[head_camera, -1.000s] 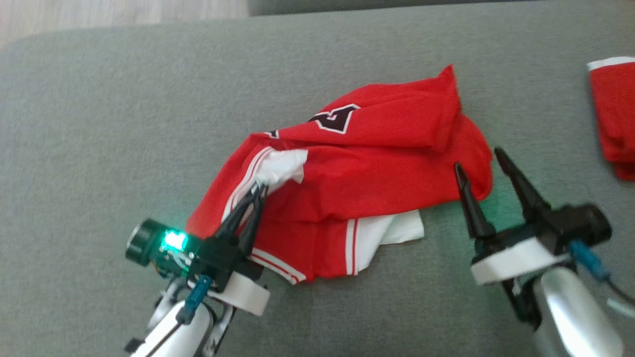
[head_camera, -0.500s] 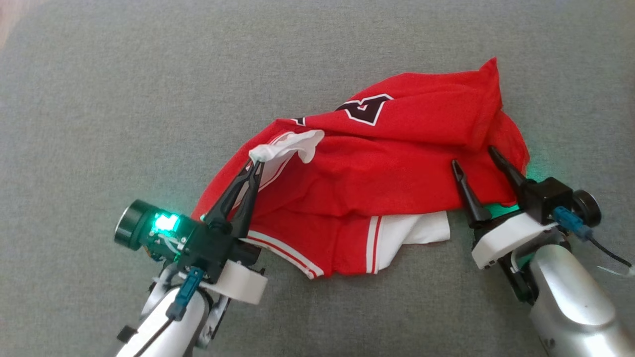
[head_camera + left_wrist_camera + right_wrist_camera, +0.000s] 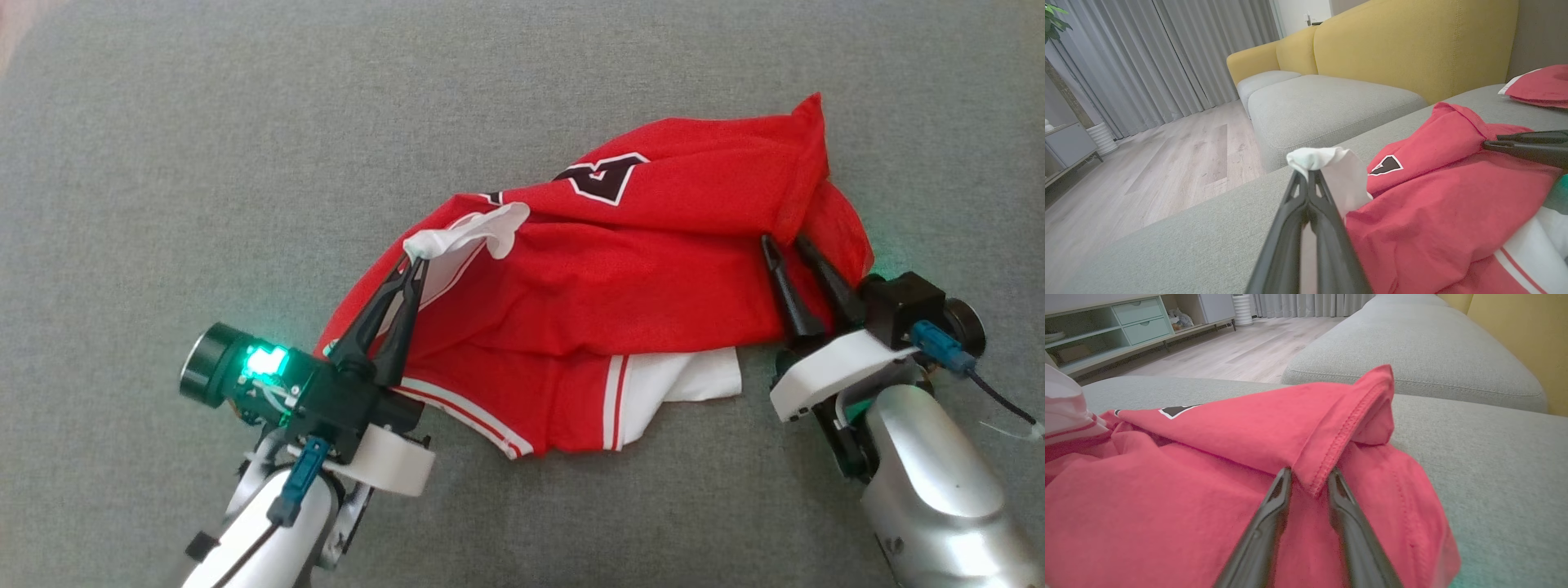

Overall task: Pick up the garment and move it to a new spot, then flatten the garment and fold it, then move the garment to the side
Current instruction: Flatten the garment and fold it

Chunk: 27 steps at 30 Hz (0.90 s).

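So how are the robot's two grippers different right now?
The left gripper has its fingers pressed together, pinching a white bit of the red shirt; the right gripper has its fingers apart, one on each side of a red fold. The left gripper is at the shirt's left end, the right gripper at its right end. Both have long dark fingers.

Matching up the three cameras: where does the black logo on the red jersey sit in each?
Head view: black logo upper centre, on the red jersey's top fold.
Left wrist view: logo right of centre, beside the pinched white cloth.
Right wrist view: logo left of centre, at the fold's far edge.
Shared landmark: the jersey's raised pointed corner.
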Available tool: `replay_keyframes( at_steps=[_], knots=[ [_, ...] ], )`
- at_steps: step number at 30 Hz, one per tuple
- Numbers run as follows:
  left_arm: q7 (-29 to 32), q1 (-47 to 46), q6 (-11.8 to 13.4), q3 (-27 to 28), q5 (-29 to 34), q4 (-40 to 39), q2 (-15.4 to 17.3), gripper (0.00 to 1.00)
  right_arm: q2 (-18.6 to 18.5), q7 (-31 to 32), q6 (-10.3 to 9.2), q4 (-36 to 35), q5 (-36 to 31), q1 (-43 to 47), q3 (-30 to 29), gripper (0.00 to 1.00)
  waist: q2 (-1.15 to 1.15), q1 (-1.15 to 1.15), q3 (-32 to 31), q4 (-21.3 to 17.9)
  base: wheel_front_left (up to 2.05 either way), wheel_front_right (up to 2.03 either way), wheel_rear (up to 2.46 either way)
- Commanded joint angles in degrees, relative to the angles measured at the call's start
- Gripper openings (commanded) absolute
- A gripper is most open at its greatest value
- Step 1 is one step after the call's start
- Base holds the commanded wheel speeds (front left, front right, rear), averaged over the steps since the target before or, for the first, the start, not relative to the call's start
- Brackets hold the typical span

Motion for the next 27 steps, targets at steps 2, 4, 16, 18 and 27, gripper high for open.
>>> replay_keyframes(
  at_steps=[2,4,16,18,27],
  knots=[
    [0.2,-2.7,0.5,2.4,0.5,-2.1,1.7,0.00,0.6,-0.2,-0.04,-1.0,-0.2,-1.1,0.6,0.04,0.00,0.00,-0.1,-0.1,0.00,0.00,0.00],
    [0.3,-2.6,0.5,2.4,0.4,-2.1,1.9,0.00,0.8,-0.2,-0.04,-0.6,0.0,-1.1,0.4,0.00,0.00,0.00,-0.4,-0.1,0.00,0.00,0.00],
    [-1.0,-3.1,1.0,6.4,-0.9,-3.7,6.2,0.00,1.4,-0.2,-0.04,-8.3,-0.8,-2.6,-1.0,0.00,0.00,0.00,-2.8,-4.9,0.00,0.00,0.00],
    [-1.2,-4.2,0.6,7.4,-0.8,-4.6,7.8,0.00,1.2,-0.2,-0.04,-11.9,-1.1,-3.1,-2.5,0.00,0.00,0.00,-3.6,-5.9,0.00,0.00,0.00],
    [-3.1,-15.0,-5.0,12.0,-4.0,-11.2,12.5,0.00,-4.4,-0.2,-0.04,-28.1,-3.3,-6.2,-11.2,0.00,0.00,0.00,-8.9,-8.4,0.00,0.00,0.00]
  ],
)
